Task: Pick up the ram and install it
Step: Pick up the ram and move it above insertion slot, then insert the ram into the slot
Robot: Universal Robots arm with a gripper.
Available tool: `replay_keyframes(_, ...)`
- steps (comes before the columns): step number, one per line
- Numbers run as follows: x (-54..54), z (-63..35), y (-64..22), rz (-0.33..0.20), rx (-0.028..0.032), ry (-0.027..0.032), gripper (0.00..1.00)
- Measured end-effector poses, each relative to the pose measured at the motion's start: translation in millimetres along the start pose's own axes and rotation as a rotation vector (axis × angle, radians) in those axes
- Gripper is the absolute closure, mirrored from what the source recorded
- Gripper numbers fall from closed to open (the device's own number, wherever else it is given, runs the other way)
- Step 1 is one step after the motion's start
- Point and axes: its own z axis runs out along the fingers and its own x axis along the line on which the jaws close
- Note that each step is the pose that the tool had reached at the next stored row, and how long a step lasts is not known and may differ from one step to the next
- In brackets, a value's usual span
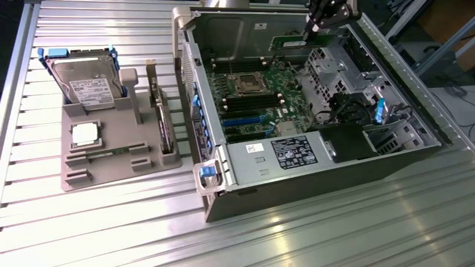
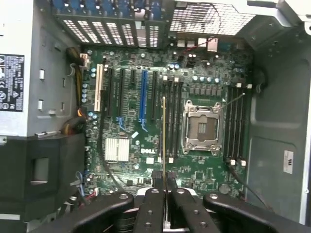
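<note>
Ribbed metal tabletop carries an open computer case. Above it hangs my gripper, fingers clamped on the ram, which I hold edge-on over the motherboard, near the processor socket, unseated.

Tabletop: bare ribbed metal slats, brushed, with bright glare.
Holder tray: smooth matt grey plastic, near the tabletop's edge at the exterior view's left.
Hard drive: shiny metal lid, white paper label, blue plastic rails.
Processor chip: satin silver metal cap.
Computer case: dull grey sheet metal, perforated in places.
Motherboard: glossy green circuit board with black and blue plastic slots.
Ram: thin green circuit board with a slight sheen.
Gripper: smooth black fingers, semi-gloss.
</note>
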Motion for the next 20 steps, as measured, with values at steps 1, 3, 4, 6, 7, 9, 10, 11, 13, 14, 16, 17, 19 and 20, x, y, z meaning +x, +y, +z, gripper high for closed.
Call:
replay_keyframes(1,-3.1,0.2,-0.2,0.0,0.0,-0.0002,0.88)
replay_keyframes(3,-9.1,0.3,-0.8,0.0,-0.0001,0.0006,0.88)
replay_keyframes(4,-9.1,0.3,-0.8,0.0,0.0,0.0005,0.88)
replay_keyframes(6,-9.1,0.3,-0.7,0.0,0.0,0.0005,0.88)
replay_keyframes(7,-9.1,0.3,-0.7,0.0,-0.0001,0.0005,0.88)
replay_keyframes(9,-9.1,0.3,-0.7,0.0,-0.0001,0.0005,0.88)
replay_keyframes(10,-9.1,0.3,-0.7,0.0,-0.0001,0.0005,0.88)
replay_keyframes(11,-9.1,0.3,-0.7,0.0,0.0,0.0005,0.88)
replay_keyframes(13,-9.2,1.7,-0.2,0.001,0.0,0.0004,0.88)
replay_keyframes(14,-9.2,6.0,1.1,0.001,-0.0001,0.0005,0.88)
replay_keyframes(16,-9.1,15.7,1.6,0.009,0.0001,0.0,0.88)
replay_keyframes(17,-9.0,19.9,1.9,0.021,0.0003,-0.0006,0.88)
replay_keyframes(19,-7.4,29.0,3.2,0.031,0.0004,-0.0011,0.88)
replay_keyframes(20,-4.1,32.6,5.2,0.031,0.0004,-0.001,0.88)
